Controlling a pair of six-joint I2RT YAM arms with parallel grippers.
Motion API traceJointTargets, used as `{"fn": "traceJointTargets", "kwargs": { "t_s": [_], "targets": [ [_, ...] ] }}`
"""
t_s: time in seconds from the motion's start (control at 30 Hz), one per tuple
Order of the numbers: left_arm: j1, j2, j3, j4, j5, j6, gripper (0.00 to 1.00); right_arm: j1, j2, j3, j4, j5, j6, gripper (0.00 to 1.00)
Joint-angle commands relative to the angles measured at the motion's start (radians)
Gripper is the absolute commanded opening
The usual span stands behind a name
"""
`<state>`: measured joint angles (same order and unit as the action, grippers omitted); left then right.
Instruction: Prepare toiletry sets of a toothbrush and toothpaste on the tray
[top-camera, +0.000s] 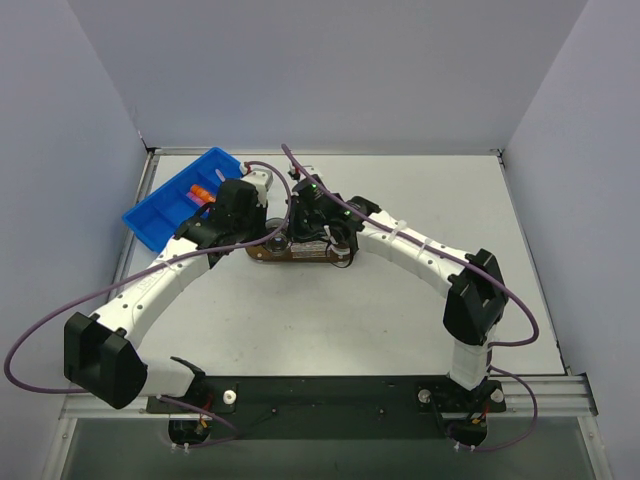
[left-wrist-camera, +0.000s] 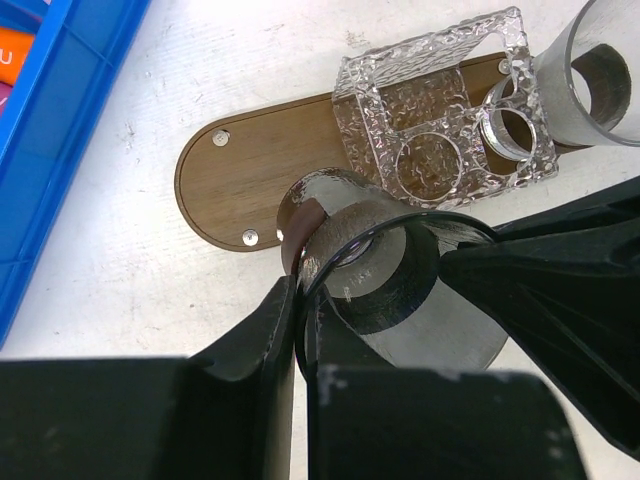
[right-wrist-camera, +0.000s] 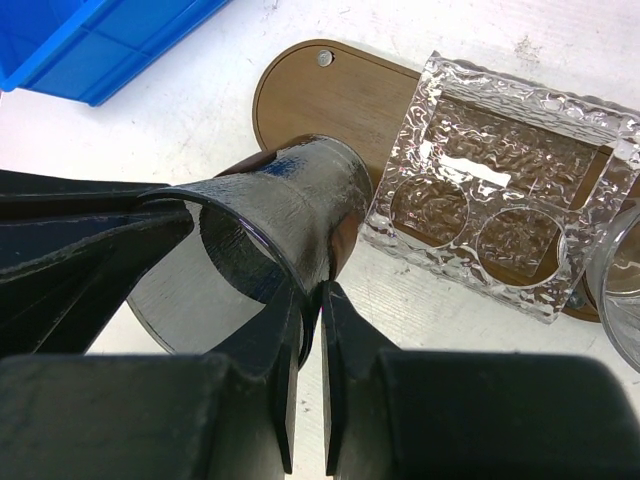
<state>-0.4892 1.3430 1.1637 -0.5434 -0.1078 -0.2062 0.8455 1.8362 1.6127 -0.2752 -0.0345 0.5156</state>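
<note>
The dark-brown wooden tray (left-wrist-camera: 260, 180) (right-wrist-camera: 330, 95) (top-camera: 258, 252) lies on the table between both arms. A clear smoky cup (left-wrist-camera: 400, 290) (right-wrist-camera: 290, 210) is tilted over the tray's left end. My left gripper (left-wrist-camera: 298, 290) (top-camera: 266, 232) is shut on the cup's wall at its rim. My right gripper (right-wrist-camera: 318, 290) (top-camera: 303, 236) is shut on the same cup's rim from the other side. An orange toothpaste tube (top-camera: 203, 192) (left-wrist-camera: 8, 55) lies in the blue bin. I cannot make out a toothbrush clearly.
A clear textured glass holder (left-wrist-camera: 430, 110) (right-wrist-camera: 500, 180) with two round holes sits on the tray's middle. A second clear cup (left-wrist-camera: 600, 75) (right-wrist-camera: 622, 290) stands beyond it. The blue plastic bin (top-camera: 165, 210) (left-wrist-camera: 40, 150) (right-wrist-camera: 90, 40) sits at the back left.
</note>
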Motion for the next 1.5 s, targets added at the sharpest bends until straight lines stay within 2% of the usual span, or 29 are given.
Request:
{"fn": "traceJointTargets", "kwargs": {
  "t_s": [0.0,0.13,0.23,0.3,0.43,0.53,0.77,0.93,1.13,1.47],
  "targets": [
    [0.0,-0.004,0.048,0.002,0.04,0.011,0.0,-0.003,-0.058,0.075,0.064,-0.013,-0.008,0.0],
    [0.0,-0.022,0.036,0.016,0.026,-0.002,0.0,0.001,-0.069,0.072,0.057,-0.013,-0.006,0.0],
    [0.003,-0.034,0.028,0.025,-0.001,-0.018,0.0,0.004,-0.089,0.064,0.059,-0.008,-0.009,0.07],
    [0.011,-0.038,0.027,0.029,-0.015,-0.032,0.0,0.004,-0.11,0.055,0.06,-0.005,-0.008,0.13],
    [0.046,-0.053,0.013,0.045,-0.017,-0.068,0.0,0.003,-0.159,0.015,0.079,0.001,0.0,0.34],
    [0.081,-0.071,-0.01,0.074,-0.004,-0.108,0.0,0.004,-0.209,-0.026,0.1,0.01,0.009,0.43],
    [0.159,-0.097,-0.065,0.146,0.005,-0.217,0.0,-0.002,-0.356,-0.148,0.111,0.067,0.009,0.48],
    [0.164,-0.065,-0.082,0.166,0.029,-0.277,0.0,-0.026,-0.471,-0.288,0.107,0.097,0.006,0.5],
    [0.175,0.013,-0.047,0.191,0.079,-0.326,0.0,-0.095,-0.627,-0.457,0.087,0.111,0.014,0.51],
    [0.19,0.116,0.008,0.181,0.092,-0.352,0.0,-0.181,-0.805,-0.57,0.019,0.114,0.015,0.52]
  ]
}}
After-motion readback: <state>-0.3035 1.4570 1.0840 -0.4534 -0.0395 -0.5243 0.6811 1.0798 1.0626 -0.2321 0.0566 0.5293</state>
